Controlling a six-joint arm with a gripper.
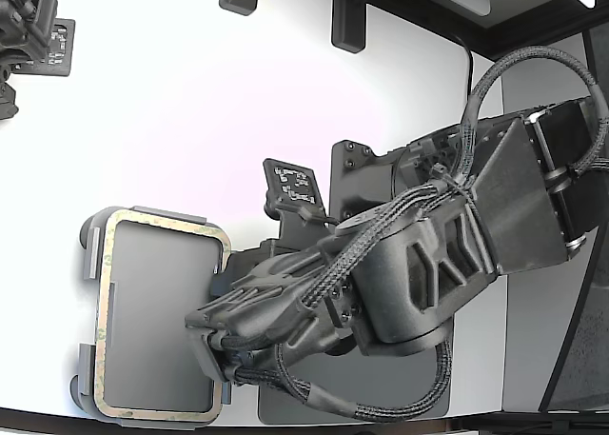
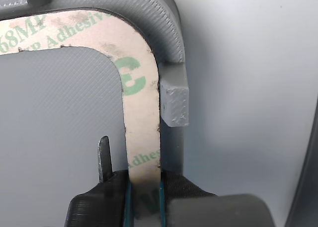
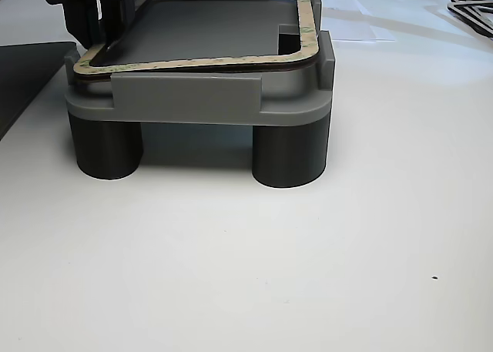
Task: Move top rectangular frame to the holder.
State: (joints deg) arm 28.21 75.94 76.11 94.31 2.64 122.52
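The top rectangular frame [image 1: 103,311] is a thin tan outline with green print. It lies on the light grey holder [image 1: 88,256], inside its raised edge tabs. My gripper [image 1: 209,328] reaches over the holder's side nearest the arm. In the wrist view the frame's strip [image 2: 141,113] runs between the two fingers, and the gripper [image 2: 144,199] is shut on it beside a holder tab [image 2: 175,104]. The other view shows the frame [image 3: 200,62] level along the holder's rim [image 3: 185,98], with the gripper [image 3: 86,17] at the far left corner.
The holder stands on dark round legs [image 3: 289,155] on the white table. A dark grey mat [image 1: 381,408] lies under my arm and shows again as a dark mat [image 3: 23,75]. A second arm [image 1: 29,26] sits at the exterior view's top left. Dark frames [image 3: 474,13] lie far right.
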